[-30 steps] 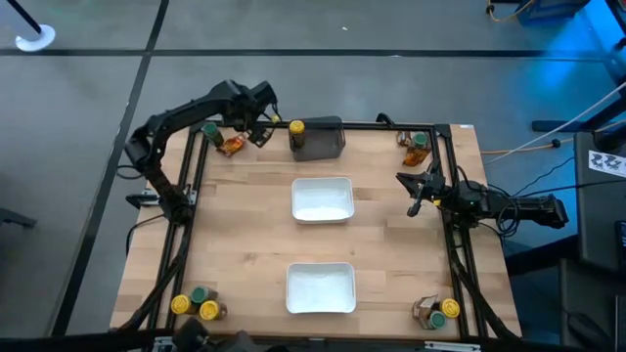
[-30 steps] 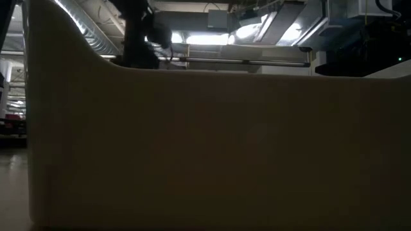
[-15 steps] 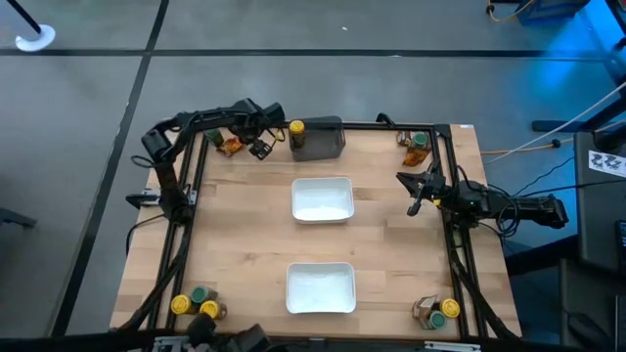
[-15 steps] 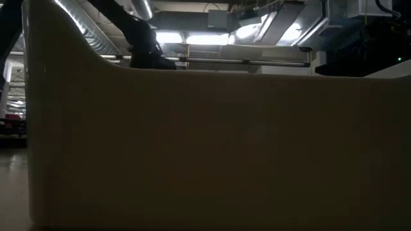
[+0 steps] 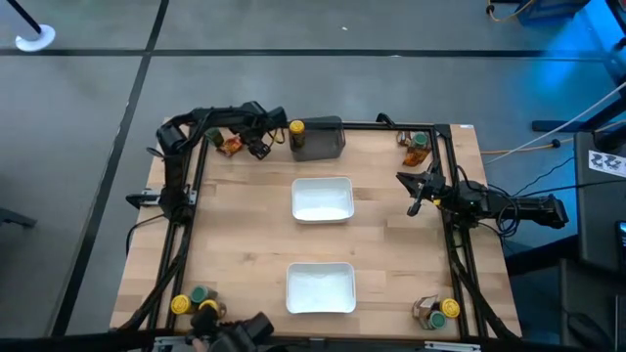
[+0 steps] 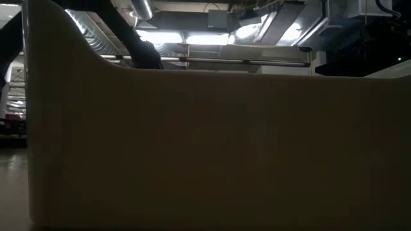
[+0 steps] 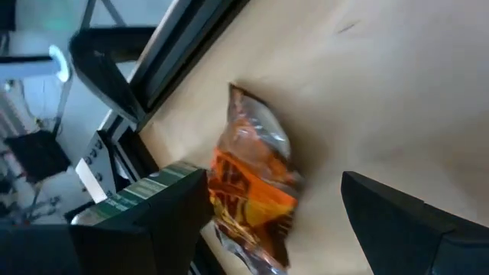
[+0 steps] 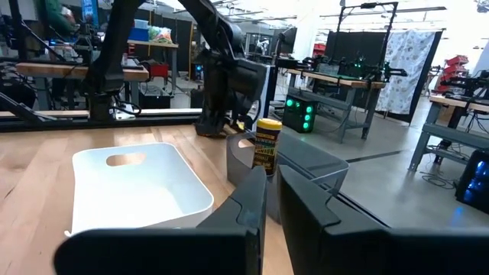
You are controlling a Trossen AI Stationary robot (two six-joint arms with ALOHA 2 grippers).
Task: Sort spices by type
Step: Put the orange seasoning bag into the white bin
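Note:
My left gripper (image 5: 245, 145) is low over the table's far-left corner, open. Its fingers stand on either side of a flat orange sachet (image 7: 256, 179) that lies on the wood (image 5: 232, 146). Whether a finger touches the sachet, I cannot tell. A green-lidded jar (image 5: 210, 130) stands just beyond, half hidden by one finger in the left wrist view (image 7: 145, 195). A yellow-lidded jar (image 5: 296, 130) stands at the dark grey bin (image 5: 323, 139). My right gripper (image 5: 415, 192) waits shut at the right edge.
Two white trays (image 5: 323, 198) (image 5: 321, 287) lie along the table's middle. More jars and sachets sit at the far-right corner (image 5: 418, 147), the near-left corner (image 5: 196, 303) and the near-right corner (image 5: 438, 311). A tray wall (image 6: 205, 147) fills the low view.
My left gripper has come down and a little toward the near edge, onto the sachet in the far-left corner, while the arm's elbow has folded in and lowered. The sachet and jars have stayed in place.

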